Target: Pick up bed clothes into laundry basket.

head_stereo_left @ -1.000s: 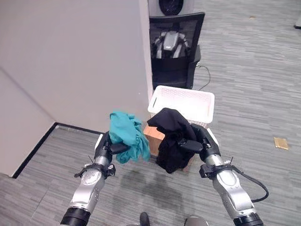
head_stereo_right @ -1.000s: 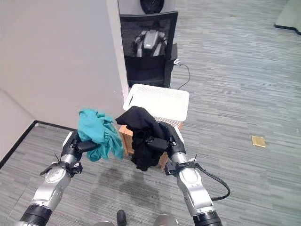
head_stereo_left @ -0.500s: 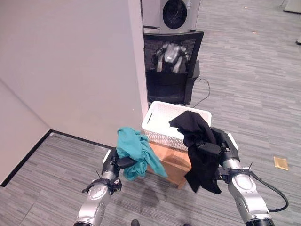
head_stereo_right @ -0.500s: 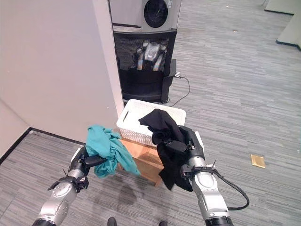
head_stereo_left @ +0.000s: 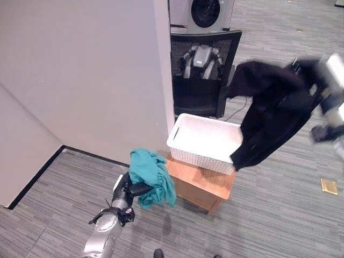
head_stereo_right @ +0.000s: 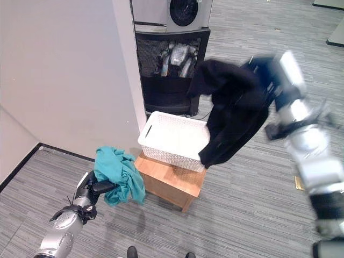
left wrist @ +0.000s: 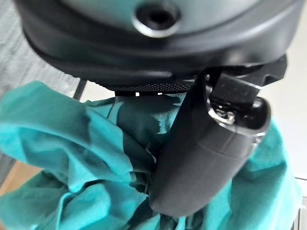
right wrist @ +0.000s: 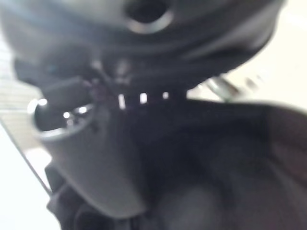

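- Our right hand (head_stereo_right: 271, 72) had swung up high on the right since a second ago, when it sat low in front of us, just near of the basket.
- It was clamped on the black garment (head_stereo_right: 234, 110), whose tail now hung down to the right rim of the white laundry basket (head_stereo_right: 174, 141); earlier the garment drooped in front of the wooden stand (head_stereo_right: 171, 184).
- We judged this lift as the set-up for dropping the black piece into the basket; it was not in yet.
- Our left hand (head_stereo_left: 124, 192) stayed low on the left, fingers and thumb closed round the teal garment (head_stereo_left: 151, 176), as the left wrist view showed.
- The teal cloth hung just left of the stand, below the basket rim, much as before.
- The whole scene had shifted between frames, so our head had moved; the basket sat on its stand near the black chair (head_stereo_left: 201, 75) throughout.
- Both garments remained outside the basket.
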